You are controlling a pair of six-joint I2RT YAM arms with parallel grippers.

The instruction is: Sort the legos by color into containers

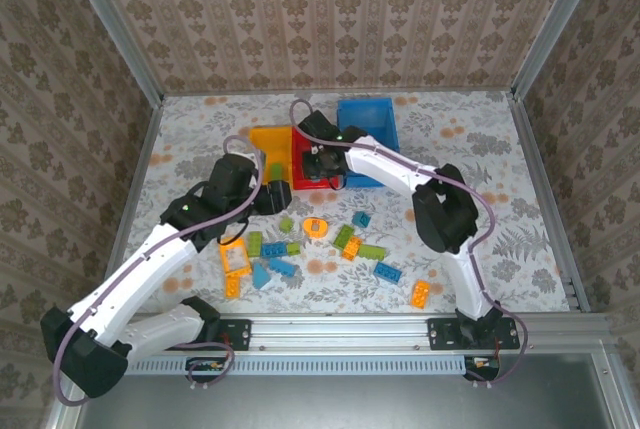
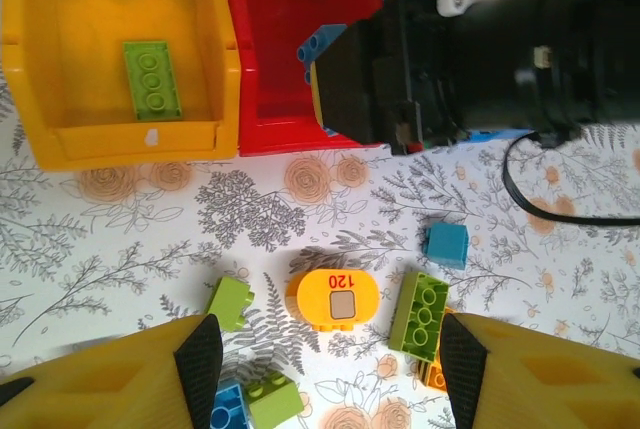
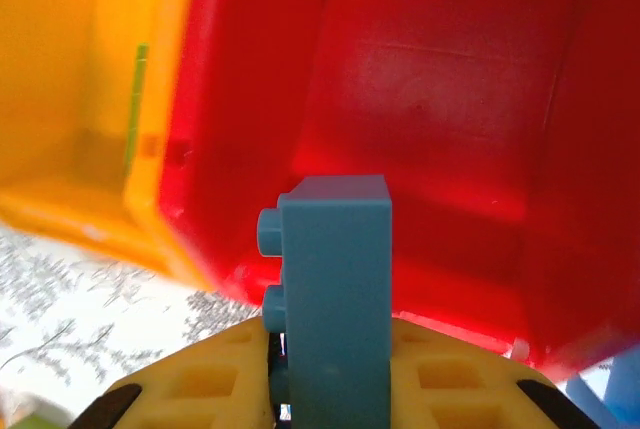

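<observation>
Right gripper (image 3: 330,394) clamped on a blue brick (image 3: 335,269) over the red bin (image 3: 450,79) — about to release it here; blue bin (image 1: 375,119) sits just beside. Left gripper (image 2: 330,369) apart, empty — above loose legos (image 2: 424,314) on the surface (image 2: 120,239).

Damask-papered walls (image 1: 330,9) around floral-print table (image 1: 480,139)

One blue lego (image 3: 335,289) over the red bin (image 3: 430,79) — green lego (image 2: 152,79) flat in the yellow bin (image 2: 130,139)
</observation>
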